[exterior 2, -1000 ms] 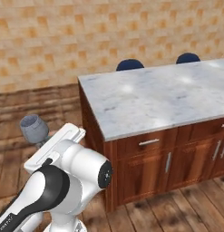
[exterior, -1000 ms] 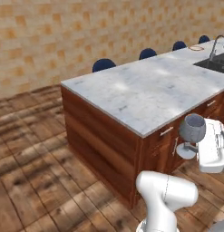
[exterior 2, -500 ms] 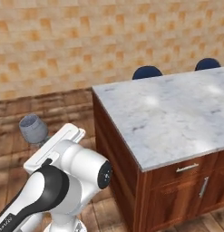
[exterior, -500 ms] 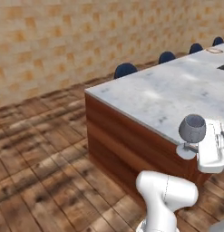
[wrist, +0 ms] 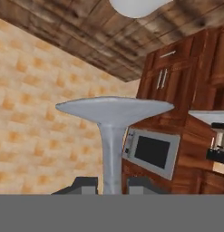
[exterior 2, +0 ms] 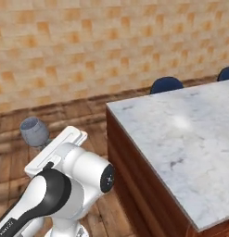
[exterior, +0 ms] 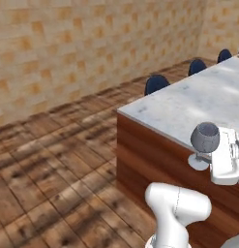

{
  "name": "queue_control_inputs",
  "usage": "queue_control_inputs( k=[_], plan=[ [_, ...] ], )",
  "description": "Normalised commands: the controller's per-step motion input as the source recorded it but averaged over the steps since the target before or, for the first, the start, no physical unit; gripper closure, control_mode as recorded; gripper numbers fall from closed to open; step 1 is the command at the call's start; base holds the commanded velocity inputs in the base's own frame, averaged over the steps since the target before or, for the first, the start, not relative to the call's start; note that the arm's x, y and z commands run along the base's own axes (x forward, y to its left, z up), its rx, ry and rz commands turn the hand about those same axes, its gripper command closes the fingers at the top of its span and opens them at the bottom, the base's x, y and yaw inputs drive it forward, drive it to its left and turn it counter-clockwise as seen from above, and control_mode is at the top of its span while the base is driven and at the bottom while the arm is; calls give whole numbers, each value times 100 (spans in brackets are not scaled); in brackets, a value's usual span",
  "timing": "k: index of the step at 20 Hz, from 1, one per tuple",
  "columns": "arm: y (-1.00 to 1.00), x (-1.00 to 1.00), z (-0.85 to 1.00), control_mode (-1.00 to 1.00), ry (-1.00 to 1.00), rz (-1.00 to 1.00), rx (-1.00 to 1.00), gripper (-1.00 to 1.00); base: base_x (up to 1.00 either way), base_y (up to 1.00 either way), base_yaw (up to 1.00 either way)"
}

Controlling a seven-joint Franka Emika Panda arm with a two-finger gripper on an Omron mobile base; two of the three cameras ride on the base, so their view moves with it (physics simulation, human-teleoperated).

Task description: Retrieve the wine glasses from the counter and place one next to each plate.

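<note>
My gripper [exterior: 211, 156] is shut on the thin stem of a smoky grey wine glass [exterior: 205, 137], held level with the island's edge. From the right base view the glass bowl [exterior 2: 34, 131] pokes out to the left of the arm. The hand view is turned upside down: the glass's stem and round foot [wrist: 113, 109] rise between the dark fingertips [wrist: 84, 185] of the gripper [wrist: 112, 186]. Far behind it, the counter [wrist: 208, 116] shows as a pale slab on reddish wood cabinets. The plates are out of view.
The marble island [exterior: 198, 101] on dark wood cabinets lies to my right, its corner [exterior 2: 117, 110] close to the arm. Blue stools [exterior: 156, 83] line its far side. Wood floor stretches to the left up to the tan tiled wall [exterior: 92, 43]. A microwave [wrist: 152, 152] sits among the far cabinets.
The whole picture has shifted: the base has moved, so the island slid rightward in both base views. The glass stays in the gripper, held the same way.
</note>
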Motion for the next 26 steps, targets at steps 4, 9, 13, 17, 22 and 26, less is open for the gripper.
queue_control_inputs(
  k=[4,9,13,17,22,26],
  plan=[
    [0,0,0,100,0,0,0,100,80,100,-14],
    [0,0,0,100,0,0,0,100,93,100,-20],
    [0,0,0,100,0,0,0,100,100,100,-24],
    [0,0,0,100,0,0,0,100,100,100,-26],
    [0,0,0,100,0,0,0,100,99,100,-24],
    [0,0,0,100,0,0,0,100,99,100,-28]
  ],
)
